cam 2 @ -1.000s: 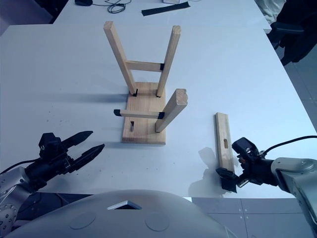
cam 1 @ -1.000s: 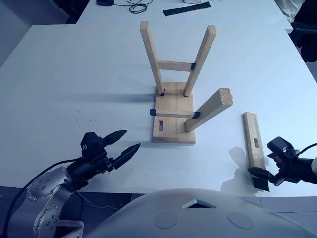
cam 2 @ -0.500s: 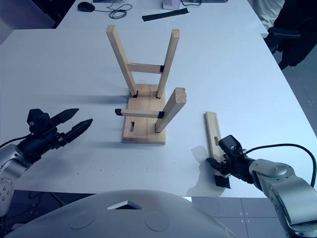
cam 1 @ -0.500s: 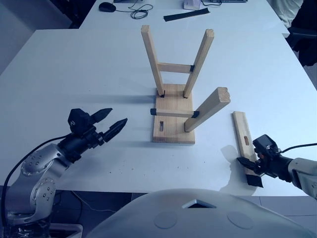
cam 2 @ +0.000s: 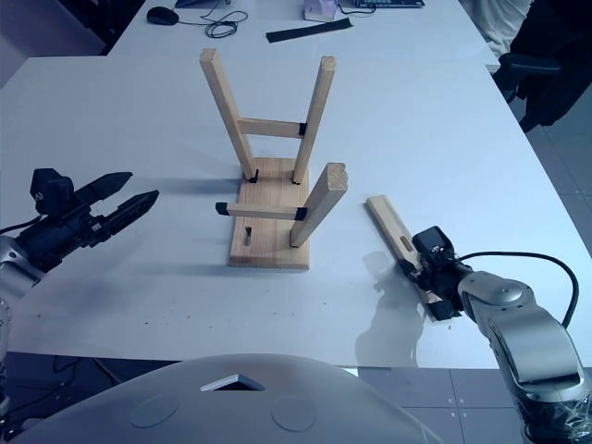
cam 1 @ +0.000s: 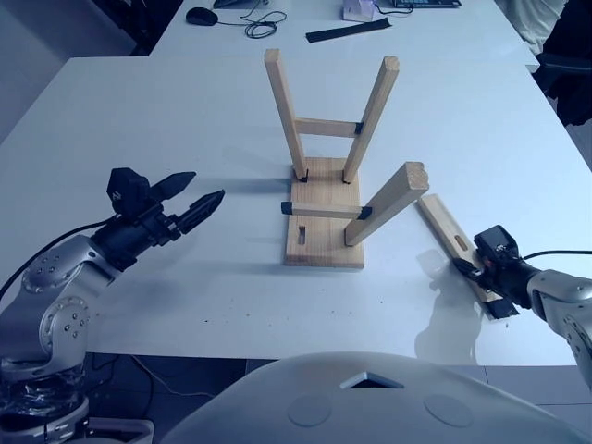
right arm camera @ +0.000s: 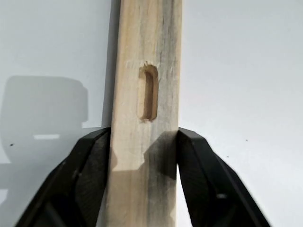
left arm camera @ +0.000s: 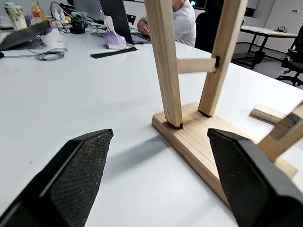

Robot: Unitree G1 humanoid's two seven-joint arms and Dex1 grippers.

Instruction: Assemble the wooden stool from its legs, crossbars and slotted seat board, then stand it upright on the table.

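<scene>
The right gripper (cam 1: 467, 271), clamped on the loose leg (cam 1: 441, 226), has swung it nearer the seat board (cam 1: 324, 252), at four o'clock, maybe ready to fit. The left gripper (cam 1: 207, 186), fingers apart, is at nine o'clock.

Pale bare wood, matt, with fine lengthwise grain on the seat board (cam 1: 328, 245) and the loose leg (right arm camera: 147, 56); rough and chipped around the leg's slot. Smooth white top on the table (cam 1: 139, 120). Black plastic, finely cross-hatched, on the left gripper (left arm camera: 160, 135) pads (left arm camera: 78, 184).
</scene>
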